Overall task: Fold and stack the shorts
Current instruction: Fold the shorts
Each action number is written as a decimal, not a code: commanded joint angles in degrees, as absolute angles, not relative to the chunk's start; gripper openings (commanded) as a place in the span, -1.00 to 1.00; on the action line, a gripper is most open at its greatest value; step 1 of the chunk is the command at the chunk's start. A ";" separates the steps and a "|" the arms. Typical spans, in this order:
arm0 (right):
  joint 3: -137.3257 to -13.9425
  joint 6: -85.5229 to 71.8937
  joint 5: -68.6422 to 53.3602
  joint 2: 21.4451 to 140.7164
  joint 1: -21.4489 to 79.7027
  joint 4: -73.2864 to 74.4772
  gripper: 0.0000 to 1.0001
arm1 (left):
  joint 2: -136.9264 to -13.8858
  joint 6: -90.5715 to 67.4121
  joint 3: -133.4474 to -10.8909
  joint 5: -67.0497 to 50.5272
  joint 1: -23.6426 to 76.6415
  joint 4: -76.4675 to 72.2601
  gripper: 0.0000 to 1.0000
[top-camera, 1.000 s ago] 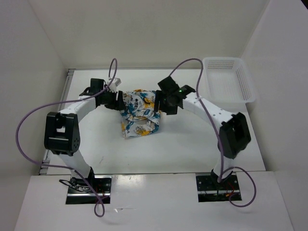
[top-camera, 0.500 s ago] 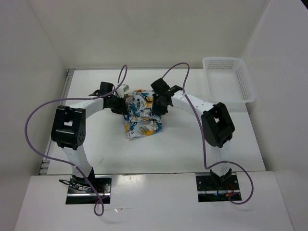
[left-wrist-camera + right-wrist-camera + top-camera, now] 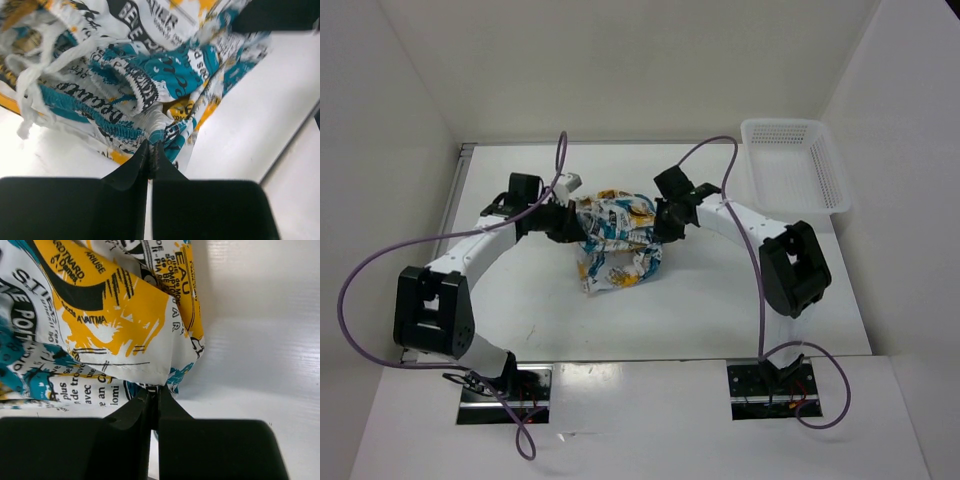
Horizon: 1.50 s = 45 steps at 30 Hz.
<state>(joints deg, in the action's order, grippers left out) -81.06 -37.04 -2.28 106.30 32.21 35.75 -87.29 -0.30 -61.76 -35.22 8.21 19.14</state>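
the flat white table carried everything, with the white plastic mesh basket off at about 2 o'clock from the heap and well apart from it. the soft white fabric shorts, splashed with yellow-orange and teal and printed with small black lettering, lay in a crumpled bundle near the table's middle. the upper part was bunched between the two arms and the lower part trailed toward 6 o'clock.

the black two-finger left gripper sat at the bundle's 10 o'clock edge. its wrist view showed the fingers clenched tight on only a sliver of cloth at the very tips. the black two-finger right gripper sat at the 2 o'clock edge, likewise pinched closed on a narrow bit of the stitched hem.

the main risk, as i judged it, was the bundle itself. the cloth was so wadded that neither pinch clearly held a true corner, so lifting or spreading might only have raised a lump, not a flat panel. either bite might have caught several layers, or just one, and left the fold crooked.

next, both bites were shallow. if the arms pulled apart unevenly, the fabric could have slid out of one and swung from the other.

smallest, the loose white drawstring cord lay just beside the left fingers, toward 10 o'clock in that wrist view, and could have snagged or dragged a layer along.
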 commanded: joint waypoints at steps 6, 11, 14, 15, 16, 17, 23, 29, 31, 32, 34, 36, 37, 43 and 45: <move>-75.67 -35.07 -2.99 99.50 30.85 32.96 0.04 | -90.52 0.00 -55.10 -37.63 8.35 22.05 0.30; -78.48 -32.87 -3.52 97.04 30.85 35.94 0.62 | -87.11 0.00 -58.10 -35.25 7.57 24.78 0.38; -80.15 -31.65 -3.52 95.28 30.32 37.52 0.83 | -84.38 0.00 -59.58 -35.24 6.16 25.31 0.20; -81.20 -31.64 -3.52 95.27 30.32 38.23 0.63 | -83.77 0.00 -60.11 -35.24 6.15 24.62 0.05; -81.73 -31.64 -3.52 95.27 30.32 38.23 0.44 | -82.98 0.00 -60.12 -35.24 6.15 24.00 -0.11; -82.35 -31.64 -4.12 95.27 30.32 38.23 0.22 | -82.97 0.00 -60.64 -35.77 6.15 23.21 -0.26; -86.84 -31.64 -10.63 100.89 30.32 34.90 -0.82 | -90.42 0.00 -62.48 -36.30 12.82 10.91 -0.87; -81.67 -31.11 -11.52 106.69 29.10 30.06 -0.84 | -99.22 0.00 -63.19 -32.35 14.85 4.83 -0.87; -78.94 -31.11 -10.03 107.31 28.48 28.23 -0.87 | -102.65 0.00 -63.19 -31.03 14.85 5.44 -0.91; -76.14 -31.11 -9.32 107.31 27.87 27.60 -0.93 | -103.61 0.00 -62.58 -31.03 14.85 5.45 -0.94; -73.75 -31.72 -8.27 108.71 27.33 26.55 -0.95 | -104.85 0.00 -61.36 -30.24 14.85 5.98 -0.94; -69.98 -32.34 -6.77 109.24 27.33 25.50 -1.00 | -105.38 0.00 -60.30 -30.23 14.85 5.98 -0.94; -67.79 -32.34 -6.25 109.25 27.33 24.79 -1.00 | -105.38 0.00 -59.77 -30.23 14.85 6.50 -0.94; -64.42 -32.87 -4.93 105.32 27.86 25.14 -1.00 | -106.00 0.00 -60.47 -30.94 14.85 10.81 -0.94; -66.17 -32.34 -3.36 102.06 27.86 28.46 -1.00 | -105.47 0.00 -61.61 -30.94 14.85 12.74 -0.94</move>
